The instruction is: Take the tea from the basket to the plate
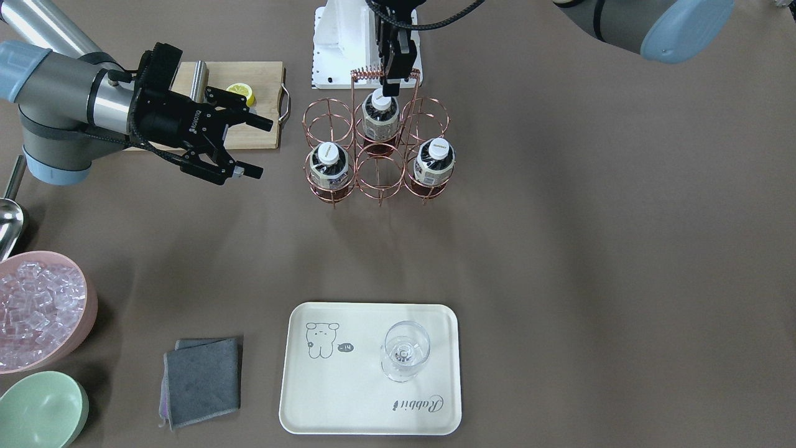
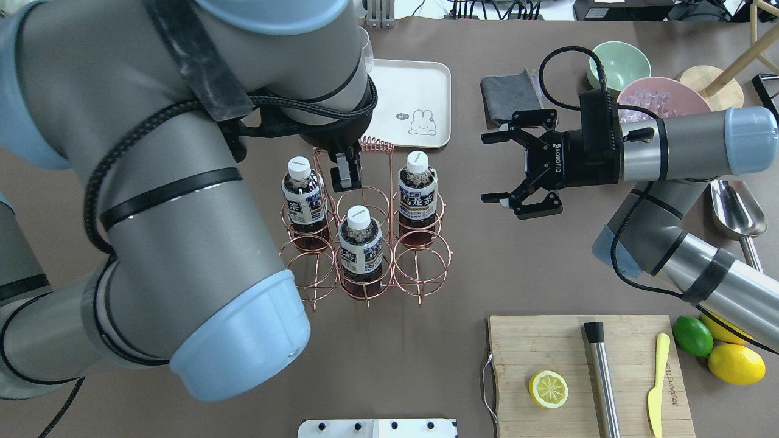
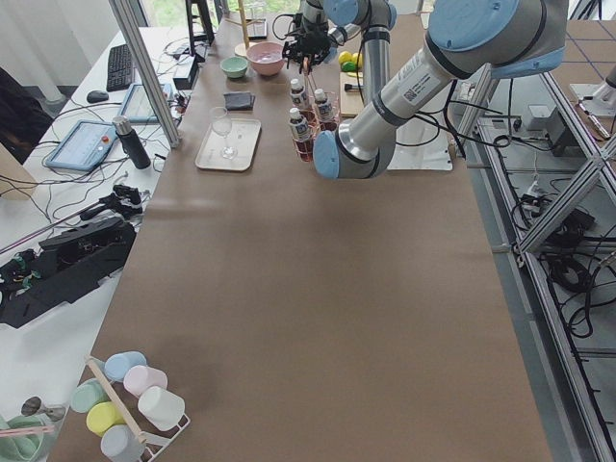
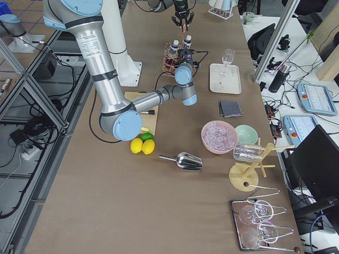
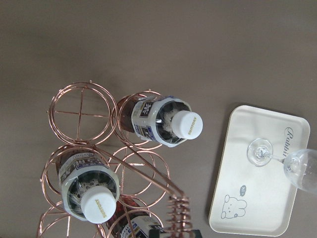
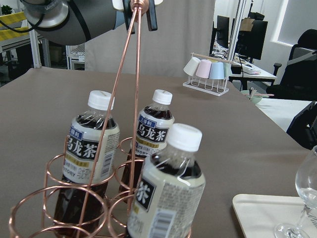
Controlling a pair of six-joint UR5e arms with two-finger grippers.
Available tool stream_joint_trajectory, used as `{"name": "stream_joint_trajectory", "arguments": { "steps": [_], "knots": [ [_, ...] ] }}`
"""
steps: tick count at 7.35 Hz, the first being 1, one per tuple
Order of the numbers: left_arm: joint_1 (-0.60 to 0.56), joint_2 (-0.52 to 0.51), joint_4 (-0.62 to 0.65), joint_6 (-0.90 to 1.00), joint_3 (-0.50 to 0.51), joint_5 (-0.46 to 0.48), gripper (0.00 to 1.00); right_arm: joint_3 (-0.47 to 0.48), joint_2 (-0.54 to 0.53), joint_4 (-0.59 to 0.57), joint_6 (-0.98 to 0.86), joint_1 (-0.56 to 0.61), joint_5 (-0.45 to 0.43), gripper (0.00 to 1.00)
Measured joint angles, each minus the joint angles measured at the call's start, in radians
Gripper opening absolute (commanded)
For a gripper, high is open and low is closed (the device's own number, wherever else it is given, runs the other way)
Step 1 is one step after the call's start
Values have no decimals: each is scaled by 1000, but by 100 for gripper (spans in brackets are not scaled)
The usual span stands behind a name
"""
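The tea (image 2: pixel 360 243) stands straight up, white cap on top, in the basket (image 2: pixel 377 145), in the middle ring on the robot's side. The wires hide its bottom. It is a small clear bottle of dark red-brown drink with a pale label. Two more bottles (image 2: pixel 302 201) stand in the far corner rings.

The left gripper (image 1: pixel 393 79) hangs over the basket's handle. Its jaws are closed on the handle and hold it, but its tips are hard to see. The right gripper (image 2: pixel 488 168) floats beside the basket, wide open and empty. The plate (image 1: pixel 348 398) lies well past the basket.
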Motion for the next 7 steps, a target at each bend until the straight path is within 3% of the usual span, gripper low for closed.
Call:
{"name": "stream_joint_trajectory", "arguments": {
  "steps": [2,7],
  "knots": [
    [4,-20,-39,6,67,3,0,-1,0,0,0,0,0,99],
    [10,46,-137,27,85,24,0,-10,2,0,-2,-4,-2,99]
  ]
}}
